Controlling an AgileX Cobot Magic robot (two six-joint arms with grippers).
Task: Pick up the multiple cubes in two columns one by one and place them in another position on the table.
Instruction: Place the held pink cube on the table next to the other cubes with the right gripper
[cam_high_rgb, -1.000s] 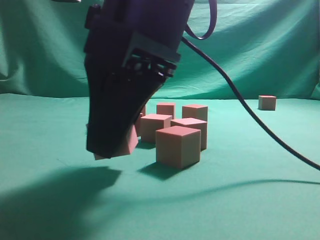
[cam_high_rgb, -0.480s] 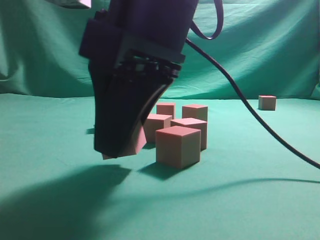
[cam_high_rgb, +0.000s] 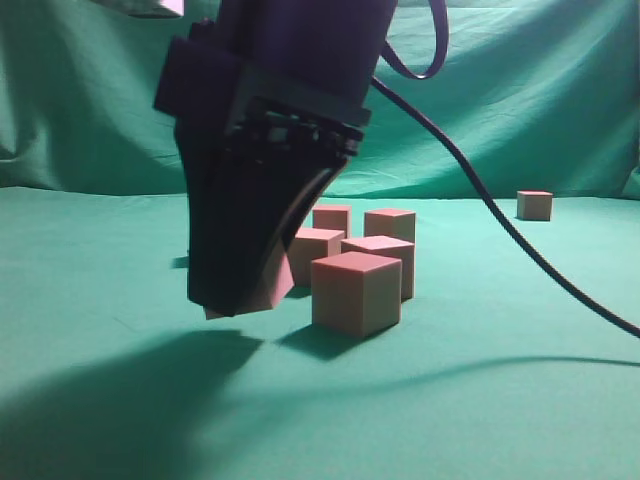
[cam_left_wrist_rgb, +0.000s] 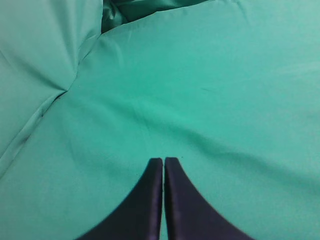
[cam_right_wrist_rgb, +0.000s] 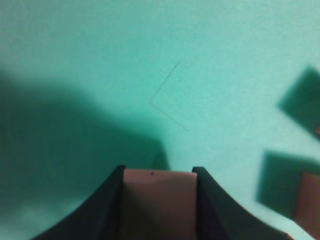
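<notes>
Pink cube (cam_right_wrist_rgb: 157, 200) sits clamped in the right end effector (cam_high_rgb: 235, 300), just above the bench (cam_high_rgb: 500, 420) near its front. Left end effector (cam_left_wrist_rgb: 163, 170) is closed, empty. Lowered askew, the cube could tip or knock the nearest cube (cam_high_rgb: 357, 292).

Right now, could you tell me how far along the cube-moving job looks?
Possibly done: one cube sits alone at far right, apart from the group. In hand: the right gripper holds a cube clear of the table. Left: five cubes visible in the cluster. The left gripper is shut and empty.
</notes>
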